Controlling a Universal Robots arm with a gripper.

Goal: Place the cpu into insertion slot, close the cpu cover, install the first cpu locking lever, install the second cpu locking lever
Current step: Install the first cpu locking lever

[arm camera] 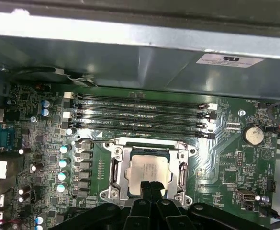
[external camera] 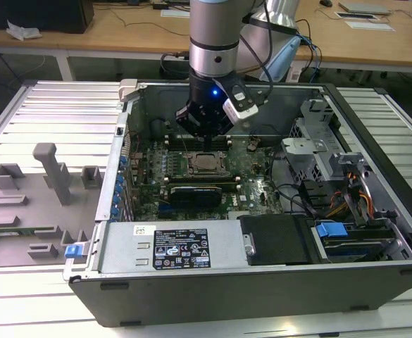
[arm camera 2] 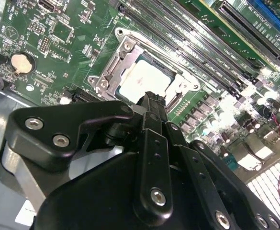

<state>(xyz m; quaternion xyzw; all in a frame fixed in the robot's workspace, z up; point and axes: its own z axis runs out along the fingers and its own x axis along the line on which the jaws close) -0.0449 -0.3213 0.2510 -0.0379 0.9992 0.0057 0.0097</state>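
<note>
The cpu (arm camera: 148,167) lies flat in the insertion slot (external camera: 207,163) on the green motherboard, its silvery face showing in both wrist views (arm camera 2: 142,79). The cpu cover (arm camera: 118,167), a silvery metal frame, lies down around the chip (arm camera 2: 112,67). My gripper (arm camera: 151,186) hangs just above the near edge of the socket, black fingertips pressed together with nothing between them (arm camera 2: 151,98). In the exterior view the gripper (external camera: 204,138) stands upright inside the open computer case, directly over the socket. I cannot make out how the locking levers sit.
Long black memory slots (arm camera: 140,115) run beside the socket toward the case wall. A black graphics card (external camera: 202,191) lies on the socket's other side. A coin battery (arm camera: 253,135), the power supply (external camera: 184,246) and a drive cage (external camera: 311,141) crowd the case. A grey fixture tray (external camera: 44,190) lies outside.
</note>
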